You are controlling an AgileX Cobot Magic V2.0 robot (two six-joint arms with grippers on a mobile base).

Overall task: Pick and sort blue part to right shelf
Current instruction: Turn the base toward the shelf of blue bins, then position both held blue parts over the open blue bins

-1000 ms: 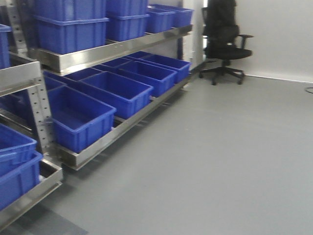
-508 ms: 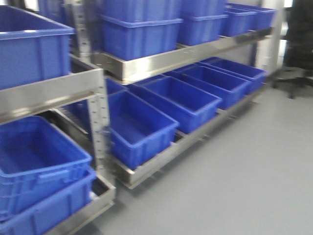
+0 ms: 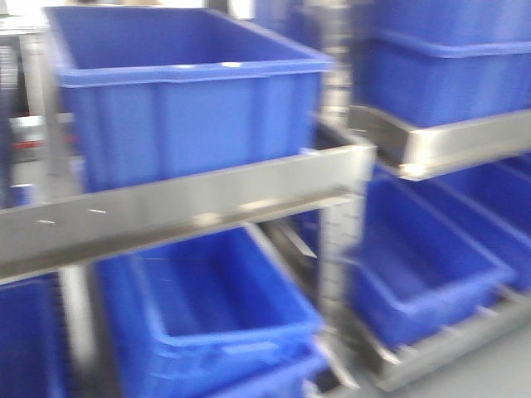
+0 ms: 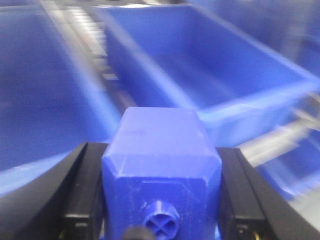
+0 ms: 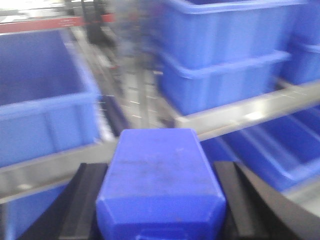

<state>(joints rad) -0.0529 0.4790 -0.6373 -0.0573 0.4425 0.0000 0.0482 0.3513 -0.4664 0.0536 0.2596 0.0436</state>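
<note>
- 2 blue blocks are held, 1 by each arm.
- Right fingers (image 5: 85, 205) are closed on the blue part (image 5: 160, 175), pressing both its sides; its cap is out of view.
- Left fingers (image 4: 82, 195) are closed on a knobbed blue block (image 4: 162, 160).
- Steel shelf (image 3: 207, 207) with blue bins (image 3: 191, 108) stands close ahead, blurred.

The left claw (image 4: 160, 167) grips a blue block (image 4: 160, 142) between its black fingers (image 4: 84, 187), with a small round knob on the block's near face. Ahead of the claw lie blurred blue bins (image 4: 260, 102) with a roller track (image 4: 92, 35) between them.
</note>
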